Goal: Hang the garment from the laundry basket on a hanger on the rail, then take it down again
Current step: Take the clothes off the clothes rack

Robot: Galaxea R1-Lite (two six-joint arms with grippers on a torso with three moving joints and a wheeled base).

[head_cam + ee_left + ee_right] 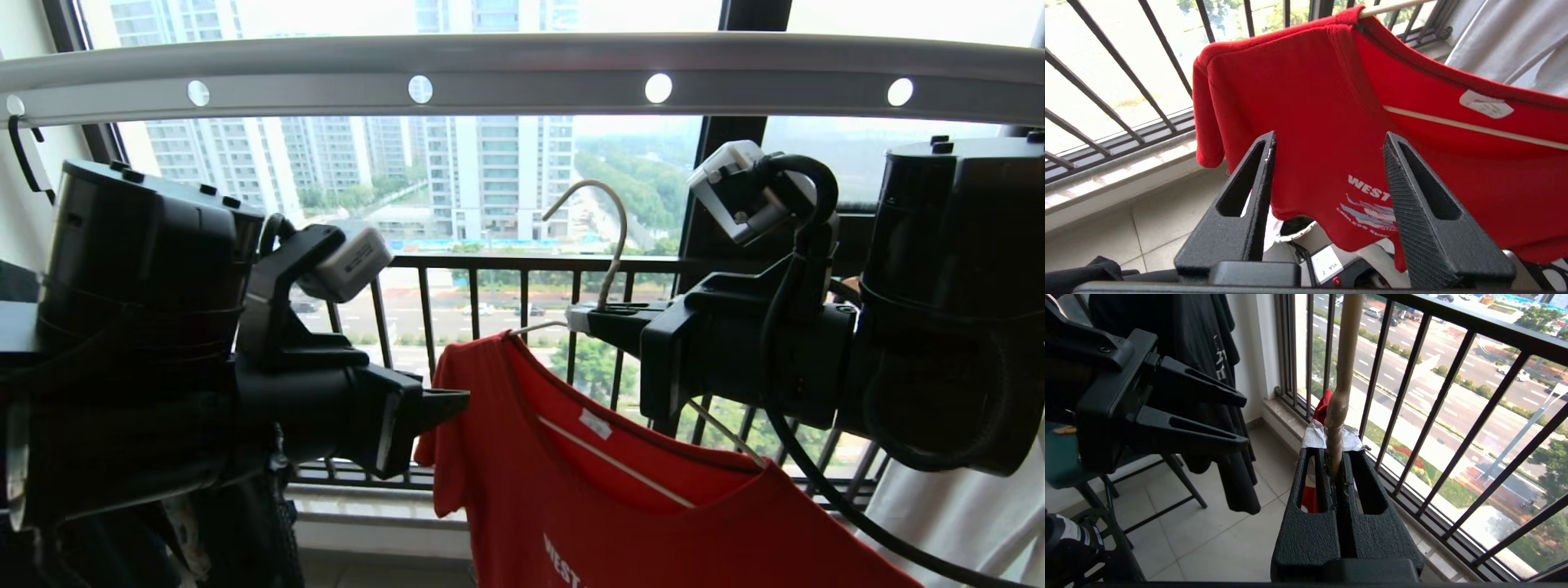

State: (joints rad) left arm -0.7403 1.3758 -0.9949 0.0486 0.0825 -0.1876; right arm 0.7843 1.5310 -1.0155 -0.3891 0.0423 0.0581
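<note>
The red garment [571, 490] hangs on the thin whitish hanger [614, 237], whose hook is below the pale rail [522, 73] and not on it. My right gripper [581, 315] is shut on the hanger's twisted neck [1336, 453], holding it up in front of the window. My left gripper [457, 402] stands open beside the shirt's sleeve. In the left wrist view nothing lies between its fingers [1329, 136], and the garment [1310, 102] hangs just beyond the tips. The white rim of the laundry basket [1298, 232] shows below the shirt's hem.
A dark barred window railing [490, 269] runs close behind the shirt. A black printed T-shirt [1208, 355] hangs to the left, above a dark folding stand [1167, 477]. A pale garment [963, 506] hangs at the right. A black hook [24, 155] sits at the rail's left end.
</note>
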